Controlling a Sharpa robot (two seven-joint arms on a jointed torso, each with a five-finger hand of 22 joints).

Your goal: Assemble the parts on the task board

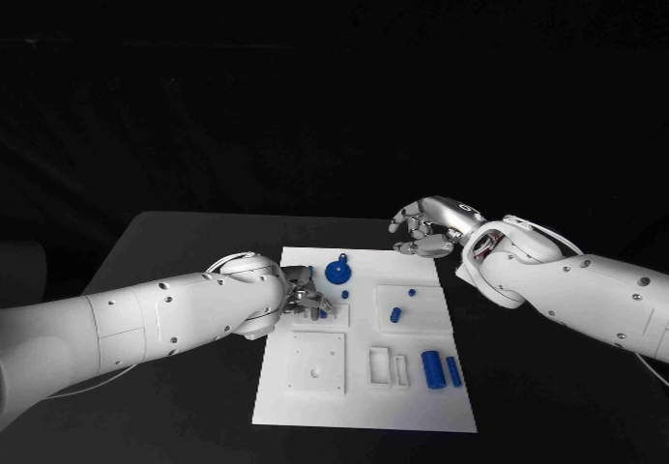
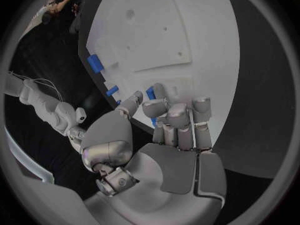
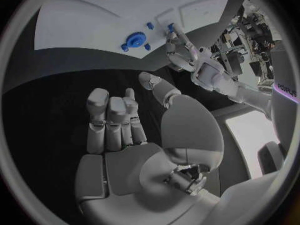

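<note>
Left hand (image 2: 165, 135) fingers (image 2: 159, 97) at small blue part (image 2: 150, 92)

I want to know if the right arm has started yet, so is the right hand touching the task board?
Apart. In the right wrist view, the right hand hangs over black table, with dark table between its fingertips and the task board.

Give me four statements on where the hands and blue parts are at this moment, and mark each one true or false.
1. The left hand is at the task board, its fingers at a small blue part. True.
2. The right hand holds a blue cylinder. False: it holds nothing and hangs over the black table beyond the board's far edge.
3. Two blue cylinders lie side by side near the board's near right corner. True.
4. The blue gear is off the board. False: it is on the board, near its far edge.
</note>
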